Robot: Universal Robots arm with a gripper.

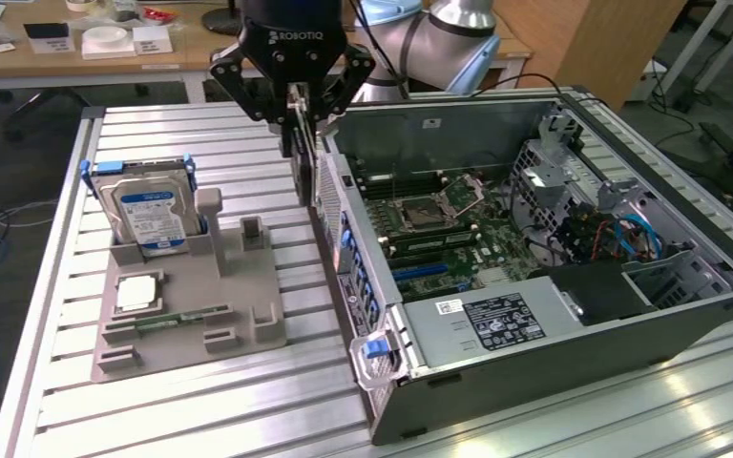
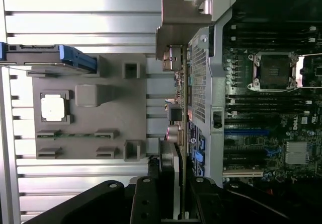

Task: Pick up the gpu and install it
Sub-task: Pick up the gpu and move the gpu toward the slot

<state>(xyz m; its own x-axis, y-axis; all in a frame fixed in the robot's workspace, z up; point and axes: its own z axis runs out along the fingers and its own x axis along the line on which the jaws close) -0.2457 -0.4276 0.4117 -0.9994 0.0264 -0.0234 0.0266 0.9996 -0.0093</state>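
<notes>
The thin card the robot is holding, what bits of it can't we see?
- Thin flat green-and-dark gpu card, exterior view: it is turned edge-on, so its faces are hidden.
- Wrist view: its gripped end sits behind the black end effector.
- Silver hard drive with blue-white label, exterior view: the label's writing is too small to read.

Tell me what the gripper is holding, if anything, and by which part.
The gripper holds the gpu by its upper edge, shut on it; the card hangs edge-on beside the open computer case.
</notes>
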